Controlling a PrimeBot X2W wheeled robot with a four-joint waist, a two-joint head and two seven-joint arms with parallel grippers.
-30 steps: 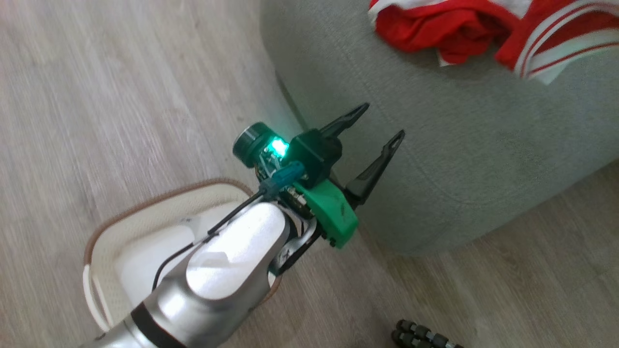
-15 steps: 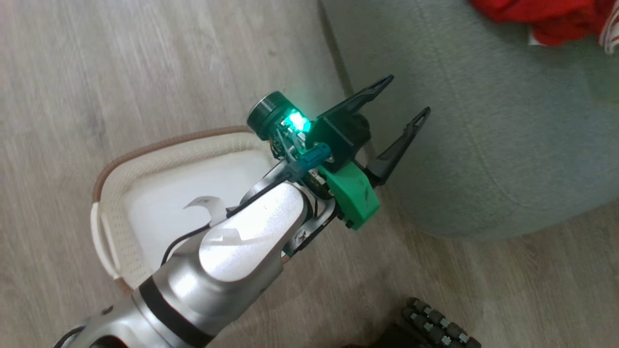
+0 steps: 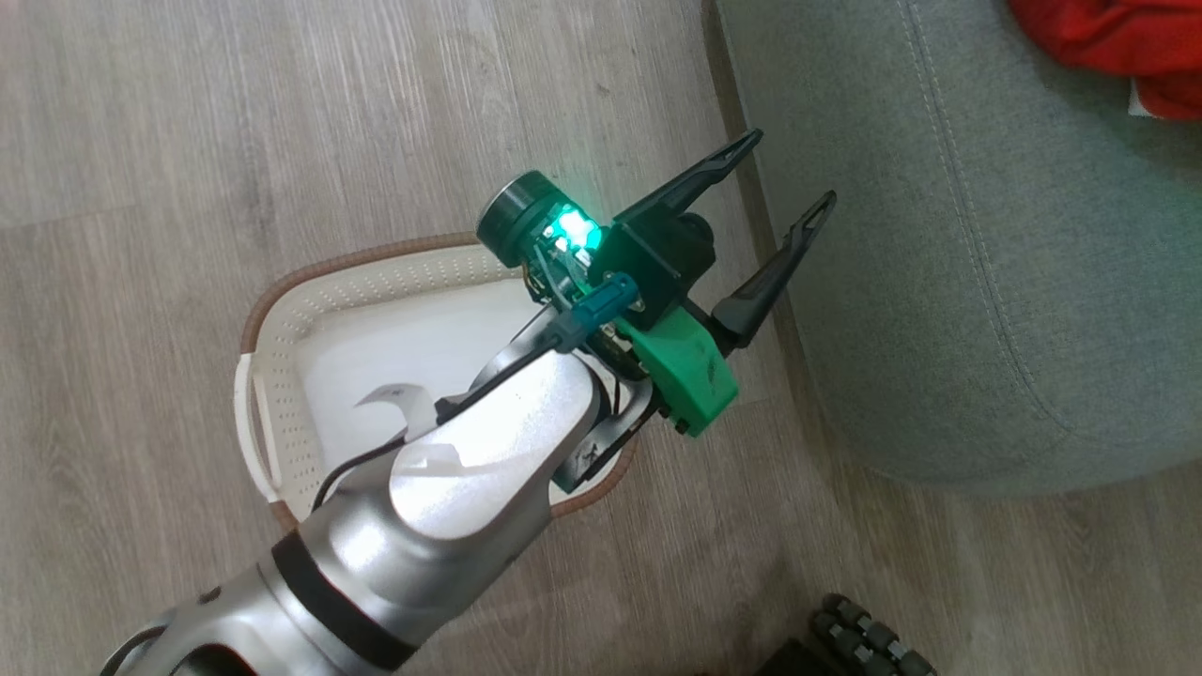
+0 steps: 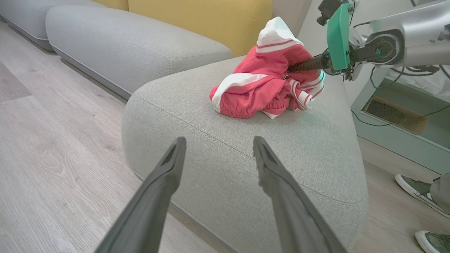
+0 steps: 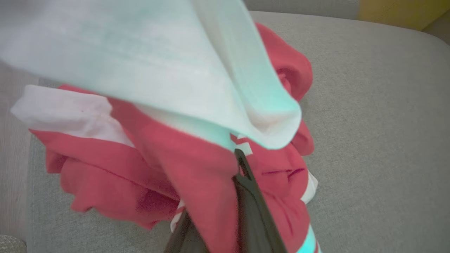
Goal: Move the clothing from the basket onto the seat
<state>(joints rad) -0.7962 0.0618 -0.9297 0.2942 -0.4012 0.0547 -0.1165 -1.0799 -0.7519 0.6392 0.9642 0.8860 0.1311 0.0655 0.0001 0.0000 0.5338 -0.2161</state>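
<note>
The clothing (image 4: 260, 88), red with white stripes, lies bunched on the grey-green seat (image 4: 218, 119), with one part pulled up in a peak. My right gripper (image 4: 297, 66) is shut on that raised fabric; in its own view the right gripper (image 5: 239, 154) pinches red cloth under a white fold. My left gripper (image 3: 791, 171) is open and holds nothing, over the floor between the basket (image 3: 282, 310) and the seat (image 3: 939, 235). The basket shows its white bottom, partly hidden by my left forearm. A corner of the clothing (image 3: 1108, 38) is at the top right.
Pale wood floor (image 3: 188, 141) surrounds the basket. More grey cushions (image 4: 123, 45) and a yellow back cushion (image 4: 211, 21) lie beyond the seat. A person's shoes (image 4: 415, 186) stand right of the seat. Dark wheel rollers (image 3: 869, 638) sit at the bottom edge.
The head camera has turned, so the basket shows more fully and the clothing sits further toward the top right corner. My left gripper stays open.
</note>
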